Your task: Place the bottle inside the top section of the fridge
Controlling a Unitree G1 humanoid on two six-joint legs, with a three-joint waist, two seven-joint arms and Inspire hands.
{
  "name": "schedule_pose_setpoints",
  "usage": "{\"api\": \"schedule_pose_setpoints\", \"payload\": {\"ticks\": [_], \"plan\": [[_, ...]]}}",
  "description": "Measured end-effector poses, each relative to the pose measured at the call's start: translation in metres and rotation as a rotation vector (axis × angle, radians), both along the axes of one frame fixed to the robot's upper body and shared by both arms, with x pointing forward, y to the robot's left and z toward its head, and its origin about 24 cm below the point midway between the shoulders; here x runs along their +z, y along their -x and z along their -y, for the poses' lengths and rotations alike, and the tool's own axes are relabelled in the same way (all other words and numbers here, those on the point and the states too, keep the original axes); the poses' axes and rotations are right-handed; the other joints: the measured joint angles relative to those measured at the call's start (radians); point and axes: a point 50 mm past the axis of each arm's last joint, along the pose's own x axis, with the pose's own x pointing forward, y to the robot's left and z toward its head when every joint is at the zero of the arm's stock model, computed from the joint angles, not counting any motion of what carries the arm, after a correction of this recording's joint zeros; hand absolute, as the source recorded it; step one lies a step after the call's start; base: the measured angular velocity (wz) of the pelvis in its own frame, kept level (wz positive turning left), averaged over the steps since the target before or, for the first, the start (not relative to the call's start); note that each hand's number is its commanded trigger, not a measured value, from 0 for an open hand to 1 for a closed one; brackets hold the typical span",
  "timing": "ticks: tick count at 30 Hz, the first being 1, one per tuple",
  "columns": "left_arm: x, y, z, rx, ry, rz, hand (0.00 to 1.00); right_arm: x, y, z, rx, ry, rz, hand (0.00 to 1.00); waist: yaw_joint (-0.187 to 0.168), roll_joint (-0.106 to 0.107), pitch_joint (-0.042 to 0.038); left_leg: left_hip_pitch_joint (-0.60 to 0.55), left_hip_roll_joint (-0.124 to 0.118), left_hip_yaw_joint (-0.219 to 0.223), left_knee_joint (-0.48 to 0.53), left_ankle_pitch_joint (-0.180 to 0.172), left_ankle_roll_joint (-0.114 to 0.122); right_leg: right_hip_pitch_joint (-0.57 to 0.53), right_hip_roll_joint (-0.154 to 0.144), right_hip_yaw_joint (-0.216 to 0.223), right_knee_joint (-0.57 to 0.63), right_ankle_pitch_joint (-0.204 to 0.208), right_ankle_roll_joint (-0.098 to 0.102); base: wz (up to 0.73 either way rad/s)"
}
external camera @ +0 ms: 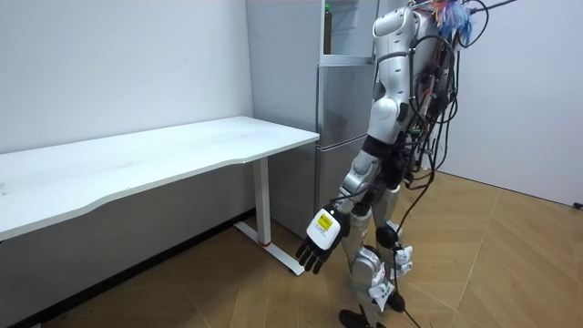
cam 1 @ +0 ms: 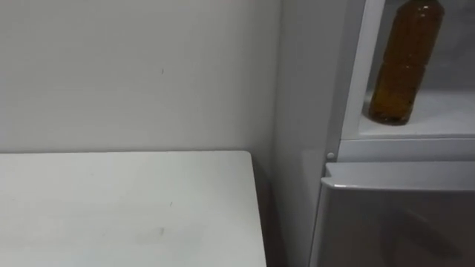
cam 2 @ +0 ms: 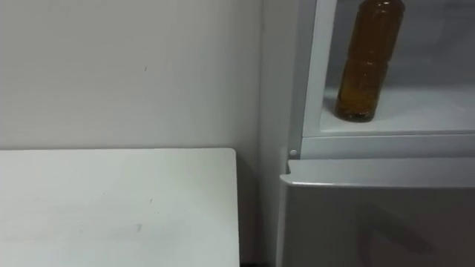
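An amber bottle (cam 1: 404, 63) stands upright on the white shelf (cam 1: 449, 111) of the open upper fridge compartment, near its left wall. No hand touches it. In the room view I stand close in front of the grey fridge (external camera: 342, 118), facing it. My left hand (external camera: 321, 239) hangs low beside my leg with its fingers straight and nothing in it.
The lower fridge door (cam 1: 401, 222) is closed below the shelf. A long white table (cam 1: 126, 208) stands against the wall to the left of the fridge, with a narrow gap between them. Wooden floor lies behind me.
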Motion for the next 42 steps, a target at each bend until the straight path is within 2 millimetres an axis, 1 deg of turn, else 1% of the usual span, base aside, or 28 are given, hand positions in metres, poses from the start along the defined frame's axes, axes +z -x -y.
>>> {"api": "schedule_pose_setpoints", "payload": {"ticks": [3,6,8,11,13,15,18,21,25,26,28,31,32,34,36,40,42], "plan": [[0.000,0.000,0.002,-0.004,0.002,-0.005,0.00,-0.014,0.017,-0.004,-0.009,-0.042,-0.097,0.00,-0.001,0.002,0.0011,0.001,0.000,-0.002,-0.001,0.000,0.000,0.002,0.000,-0.001,0.000,0.000,0.000,0.00],[-0.001,0.000,0.003,-0.003,0.005,-0.010,0.00,-0.022,0.026,-0.010,0.010,-0.074,-0.156,0.00,0.002,0.005,0.0027,-0.001,0.001,-0.004,0.006,-0.006,0.000,0.000,-0.001,0.000,0.001,-0.006,0.000,0.00],[-0.001,-0.002,0.003,-0.009,0.003,-0.006,0.00,-0.025,0.027,-0.012,0.032,-0.091,-0.172,0.00,0.000,0.007,0.0035,-0.002,0.000,-0.004,0.009,-0.007,0.000,-0.005,-0.002,0.002,0.001,-0.010,0.000,0.00],[-0.001,-0.007,0.003,-0.038,0.000,0.001,0.00,-0.033,0.035,-0.013,0.060,-0.130,-0.231,0.00,0.001,0.008,0.0035,-0.002,0.000,-0.005,0.011,-0.007,0.000,-0.004,-0.003,0.003,0.003,-0.013,0.001,0.03],[-0.001,-0.008,0.003,-0.059,-0.004,-0.003,0.00,-0.037,0.040,-0.014,0.079,-0.157,-0.265,0.00,-0.001,0.009,0.0036,-0.003,0.000,-0.005,0.017,-0.008,0.000,-0.004,-0.001,0.004,0.001,-0.013,0.001,0.00],[-0.001,-0.013,0.004,-0.117,-0.010,-0.006,0.00,-0.044,0.048,-0.020,0.120,-0.221,-0.321,0.00,0.000,0.010,0.0031,-0.006,0.000,-0.005,0.015,-0.008,-0.001,-0.005,0.000,0.004,0.002,-0.013,0.000,0.00],[-0.002,-0.017,0.008,-0.181,-0.009,-0.017,0.00,-0.052,0.055,-0.023,0.160,-0.315,-0.386,0.00,0.002,0.017,0.0026,-0.004,0.000,-0.004,0.012,-0.008,-0.002,-0.003,0.000,0.006,0.001,-0.013,0.000,0.00],[-0.003,-0.020,0.010,-0.211,0.006,-0.019,0.00,-0.058,0.057,-0.026,0.187,-0.399,-0.420,0.00,0.001,0.025,0.0025,-0.004,0.000,-0.004,0.008,-0.008,-0.002,-0.002,0.001,0.007,0.002,-0.013,0.000,0.00],[-0.004,-0.023,0.012,-0.225,0.018,-0.018,0.00,-0.064,0.057,-0.031,0.203,-0.490,-0.422,0.00,-0.004,0.027,0.0024,-0.002,0.001,-0.004,0.002,-0.008,-0.002,-0.002,0.001,0.006,0.002,-0.013,0.000,0.00],[-0.004,-0.023,0.013,-0.234,0.021,-0.023,0.00,-0.065,0.057,-0.033,0.195,-0.523,-0.421,0.00,-0.005,0.024,0.0011,-0.001,0.001,-0.004,0.002,-0.008,-0.002,-0.001,0.001,0.007,0.002,-0.013,0.000,0.00],[-0.004,-0.024,0.015,-0.244,0.024,-0.026,0.00,-0.068,0.056,-0.038,0.194,-0.560,-0.420,0.00,-0.006,0.021,0.0024,-0.001,0.000,-0.004,0.002,-0.008,-0.002,-0.001,0.001,0.007,0.002,-0.013,0.000,0.00],[-0.005,-0.023,0.015,-0.245,0.023,-0.038,0.00,-0.070,0.054,-0.043,0.201,-0.603,-0.415,0.00,-0.009,0.013,0.0066,-0.002,0.000,-0.003,0.002,-0.008,-0.002,-0.003,0.001,0.009,0.002,-0.013,0.000,0.00],[-0.005,-0.023,0.015,-0.243,0.023,-0.040,0.00,-0.070,0.053,-0.043,0.202,-0.614,-0.412,0.00,-0.010,0.010,0.0084,-0.002,0.000,-0.002,0.001,-0.009,-0.002,-0.004,0.001,0.013,0.002,-0.014,0.000,0.00],[-0.005,-0.022,0.015,-0.242,0.023,-0.042,0.00,-0.070,0.054,-0.043,0.191,-0.626,-0.408,0.00,-0.011,0.005,0.0092,-0.002,0.000,-0.001,0.001,-0.009,-0.003,-0.005,0.002,0.015,0.001,-0.014,0.000,0.00],[-0.005,-0.022,0.014,-0.236,0.021,-0.042,0.00,-0.070,0.054,-0.041,0.171,-0.637,-0.392,0.00,-0.017,-0.002,0.0084,-0.002,0.000,-0.001,0.000,-0.009,-0.003,-0.009,0.002,0.014,0.000,-0.014,0.000,0.00],[-0.005,-0.021,0.013,-0.223,0.021,-0.045,0.00,-0.068,0.055,-0.034,0.115,-0.636,-0.361,0.00,-0.025,-0.005,0.0080,-0.001,0.001,0.000,0.000,-0.010,-0.004,-0.010,0.004,0.016,0.000,-0.015,-0.001,0.00],[-0.004,-0.021,0.009,-0.197,0.013,-0.036,0.00,-0.067,0.057,-0.029,0.057,-0.650,-0.325,0.00,-0.031,-0.007,0.0065,0.000,0.002,0.002,0.000,-0.010,-0.004,-0.007,0.004,0.015,0.001,-0.015,-0.002,0.00]]}}
